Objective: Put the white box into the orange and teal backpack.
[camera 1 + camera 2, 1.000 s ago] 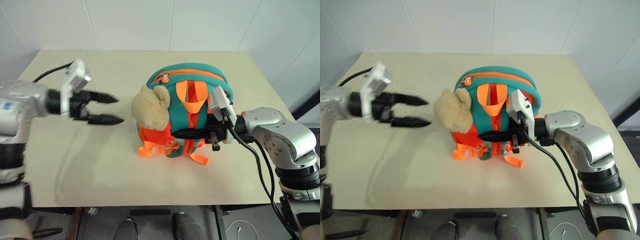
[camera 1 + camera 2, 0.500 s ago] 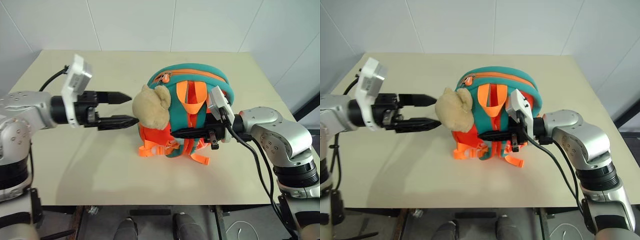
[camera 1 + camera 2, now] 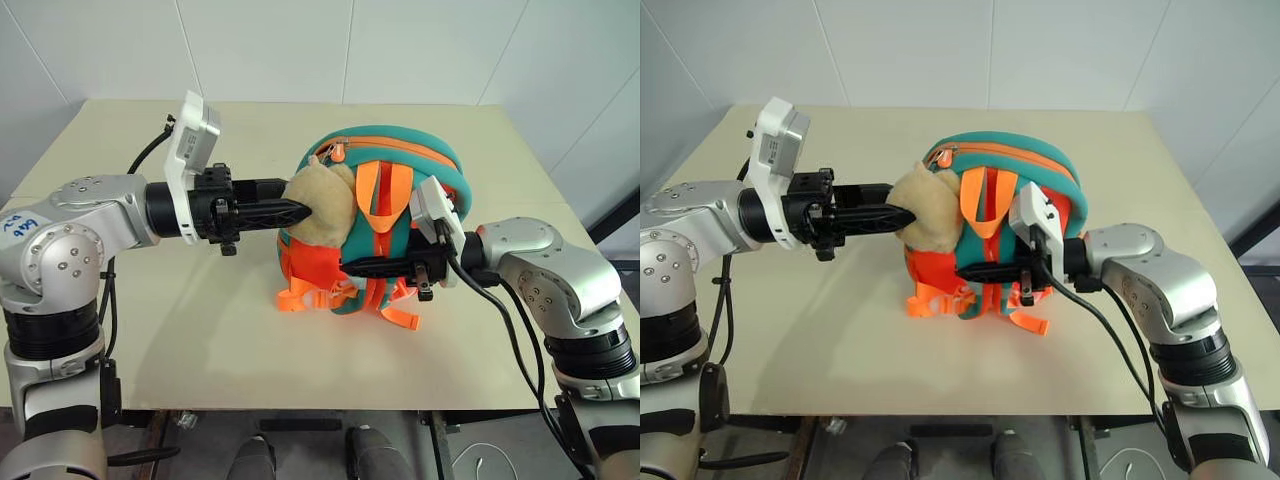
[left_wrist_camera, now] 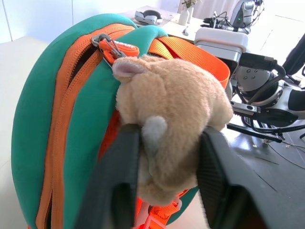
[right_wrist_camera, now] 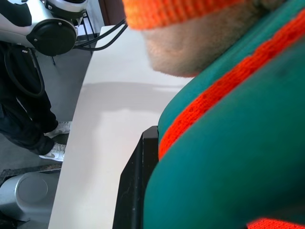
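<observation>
The orange and teal backpack (image 3: 385,230) stands upright mid-worktop (image 3: 200,340), zipper partly open, and I can't spot the white box, so by my read it's already packed. The left tool (image 4: 164,157) pinches the plush bear (image 3: 325,205) (hanging off the bag); the right tool (image 3: 350,268) clamps a teal strap (image 5: 228,157).

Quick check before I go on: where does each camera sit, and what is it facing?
Head stereo pair: looks forward and down at the table, the backpack and both arms.
Left wrist: looks along the left claw, its fingers around the plush bear.
Right wrist: pressed against teal backpack fabric; one finger of the right claw shows.
Shared: backpack and bear.
</observation>
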